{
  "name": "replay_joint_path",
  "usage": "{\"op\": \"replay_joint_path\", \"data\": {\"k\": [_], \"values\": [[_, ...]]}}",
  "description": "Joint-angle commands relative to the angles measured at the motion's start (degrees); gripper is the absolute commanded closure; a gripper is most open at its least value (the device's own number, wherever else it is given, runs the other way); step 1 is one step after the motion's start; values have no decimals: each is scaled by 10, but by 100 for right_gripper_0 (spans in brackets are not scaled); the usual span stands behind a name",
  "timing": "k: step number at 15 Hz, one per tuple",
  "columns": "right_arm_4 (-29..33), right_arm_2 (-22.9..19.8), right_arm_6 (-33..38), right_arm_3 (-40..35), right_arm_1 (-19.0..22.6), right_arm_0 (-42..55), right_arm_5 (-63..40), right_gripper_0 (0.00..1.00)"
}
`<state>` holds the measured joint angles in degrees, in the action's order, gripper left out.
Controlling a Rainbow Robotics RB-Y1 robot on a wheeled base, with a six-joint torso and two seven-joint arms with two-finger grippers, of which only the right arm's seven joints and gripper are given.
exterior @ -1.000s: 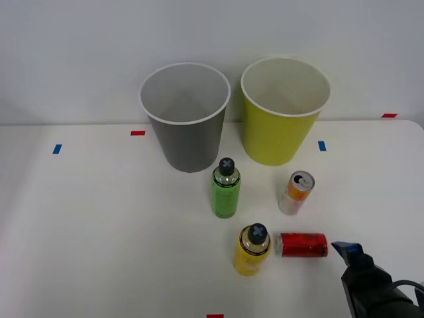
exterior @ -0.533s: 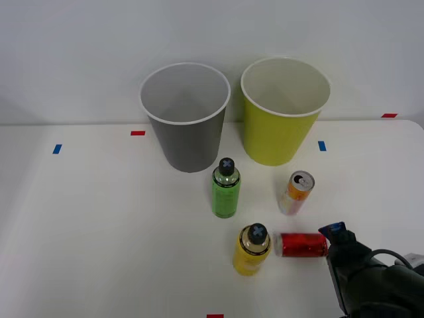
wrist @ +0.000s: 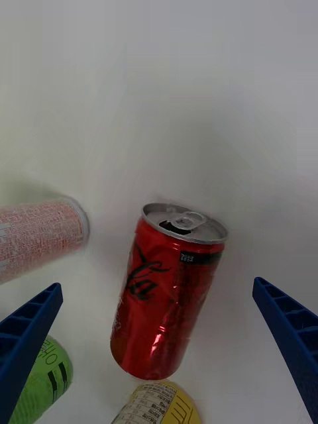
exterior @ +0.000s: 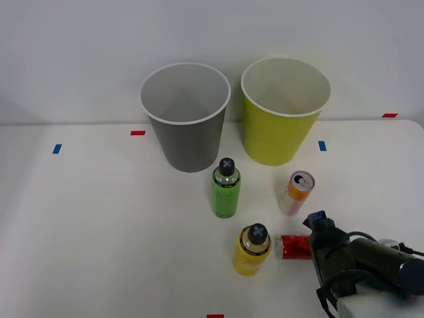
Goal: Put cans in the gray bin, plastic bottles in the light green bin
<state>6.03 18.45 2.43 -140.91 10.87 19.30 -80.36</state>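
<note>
The red can lies on its side on the white table, its silver top showing in the right wrist view. My right gripper hangs open over the can's right end, one blue finger on each side of the can, not touching it. The orange-and-white can stands upright just behind. The yellow bottle stands left of the red can, the green bottle farther back. The gray bin and the light green bin stand at the back, both upright.
Red tape marks and blue tape marks dot the white table. A pale wall rises right behind the bins. The table's right edge lies close to my arm.
My right gripper has moved in from the lower right, leftward and away from me, and now covers the red can's right end. The cans, bottles and bins have stayed put.
</note>
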Motion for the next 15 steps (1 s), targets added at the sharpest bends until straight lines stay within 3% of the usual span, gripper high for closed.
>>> {"op": "replay_joint_path", "data": {"k": [1,10,15], "values": [[-5,5,21,1,-1,-18,-53,0],[-43,4,58,2,11,-44,-78,0],[-35,3,64,53,6,-80,-78,0]]}}
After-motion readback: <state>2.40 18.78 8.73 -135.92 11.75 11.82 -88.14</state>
